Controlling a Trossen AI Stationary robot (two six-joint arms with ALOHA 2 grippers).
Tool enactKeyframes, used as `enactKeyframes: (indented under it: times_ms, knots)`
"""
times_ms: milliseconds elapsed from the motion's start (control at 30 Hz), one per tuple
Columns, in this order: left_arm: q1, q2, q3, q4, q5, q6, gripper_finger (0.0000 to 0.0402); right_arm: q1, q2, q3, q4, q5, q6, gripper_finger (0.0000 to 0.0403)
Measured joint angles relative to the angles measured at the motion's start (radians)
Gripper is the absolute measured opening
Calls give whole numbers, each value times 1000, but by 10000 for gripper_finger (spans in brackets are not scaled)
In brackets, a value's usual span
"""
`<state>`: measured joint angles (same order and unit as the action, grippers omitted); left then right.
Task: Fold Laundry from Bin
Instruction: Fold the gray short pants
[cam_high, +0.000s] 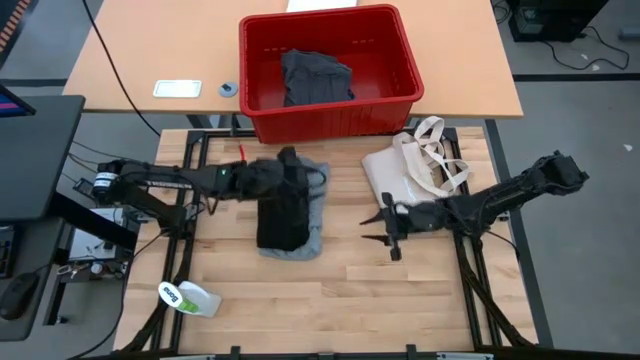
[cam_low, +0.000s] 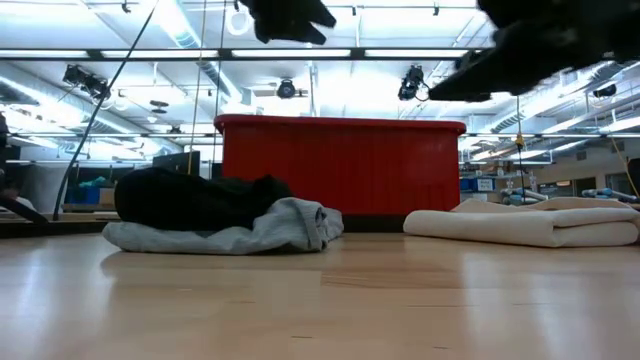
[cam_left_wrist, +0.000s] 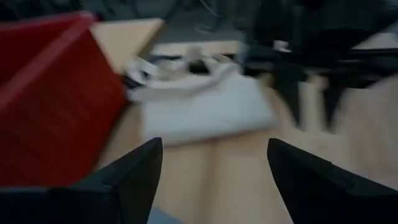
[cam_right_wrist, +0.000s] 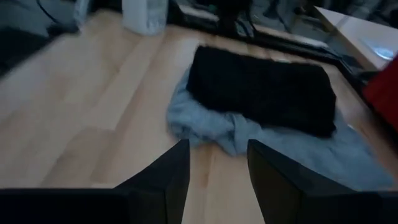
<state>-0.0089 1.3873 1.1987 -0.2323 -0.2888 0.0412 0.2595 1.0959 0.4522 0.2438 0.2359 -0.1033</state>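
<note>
Since both garments on the table (cam_high: 350, 300) are limp cloth, expect them to be light, floppy and prone to bunching; pinch an edge or corner, not the middle of the heap.

Black garment (cam_high: 283, 217) lies roughly folded on top of the light grey T-shirt (cam_high: 315, 190). Grey cloth sticks out past the black on the bin side and along the near edge, rumpled there. The right wrist view shows a crumpled grey fold (cam_right_wrist: 211, 127) nearest the right fingers, black slab (cam_right_wrist: 261, 87) just beyond it. I'd judge that exposed grey hem the best hold: bunched, but clear of the black piece. Lifting the black first probably drags the grey along.

Left gripper (cam_high: 290, 160): fingers spread wide, holding nothing, hovering over the bin-side end of the pile. In its own view, fingers (cam_left_wrist: 134, 171) frame bare table, red bin wall (cam_left_wrist: 56, 99) to one side, cream tote bag (cam_left_wrist: 205, 112) ahead.

Right gripper (cam_high: 385, 232): fingers (cam_right_wrist: 168, 171) part open with a clear gap, empty, well apart from the pile, tote bag (cam_high: 410, 165) just behind them.

Containers: red bin (cam_high: 330, 115) stands beyond the pile and has one dark grey garment (cam_high: 315, 78) bunched in it; can't tell what kind. The rest of the bin floor shows bare red. Tote bag lies flat, handles loose; contents not visible.

White bottle (cam_high: 190, 297) lying at the near left of the table, not relevant.
</note>
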Motion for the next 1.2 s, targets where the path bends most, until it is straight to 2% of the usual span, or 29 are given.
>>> enactKeyframes:
  times_ms: [100, 200, 367, 467, 567, 667, 800, 967, 1100, 1200]
  knots:
    - [91, 0, -30, 101, 48, 77, 295, -145, 3, 0, 58, -181, -27, 161]
    - [190, -1, -82, 170, 158, 109, 295, -281, 3, 0, 148, -244, -73, 151]
    - [321, -8, -162, 300, 186, 156, 295, -437, 3, 0, 376, -256, -138, 147]
    - [387, -6, -200, 312, 183, 76, 295, -478, 3, 0, 477, -258, -197, 147]
    - [437, -6, -243, 346, 182, 11, 295, -502, 8, 0, 545, -176, -215, 144]
    - [465, -5, -293, 475, 182, 76, 295, -531, 10, 0, 599, -92, -247, 140]
    - [467, -6, -323, 645, 184, 204, 295, -563, 11, 26, 563, -23, -259, 135]
    - [474, 0, -322, 700, 176, 273, 295, -633, 30, 146, 310, 53, -229, 126]
    - [488, 2, -322, 765, 113, 328, 295, -722, 94, 250, 194, 10, -187, 122]
    - [509, 0, -321, 806, 46, 392, 295, -798, 166, 331, 181, -87, -189, 122]
